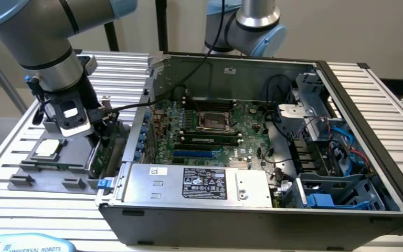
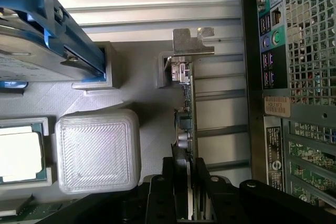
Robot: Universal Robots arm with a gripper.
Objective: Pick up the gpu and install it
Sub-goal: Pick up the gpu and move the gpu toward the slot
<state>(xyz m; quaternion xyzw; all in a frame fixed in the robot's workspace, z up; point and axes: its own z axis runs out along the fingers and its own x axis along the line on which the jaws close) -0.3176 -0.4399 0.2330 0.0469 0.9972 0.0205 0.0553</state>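
The gpu (image 2: 187, 114) stands on edge in a slot of the gray holder tray (image 1: 48, 178), its silver bracket (image 2: 192, 41) at 1 end, just beside the open computer case (image 1: 257, 212). The gripper (image 2: 189, 198) pinches the card's edge, jaws narrow, 1 finger on each face.

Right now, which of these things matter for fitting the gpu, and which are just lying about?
Job: gpu, standing on edge; gripper, closed on it; open computer case.
Lying about: hard drive; processor; grey block.
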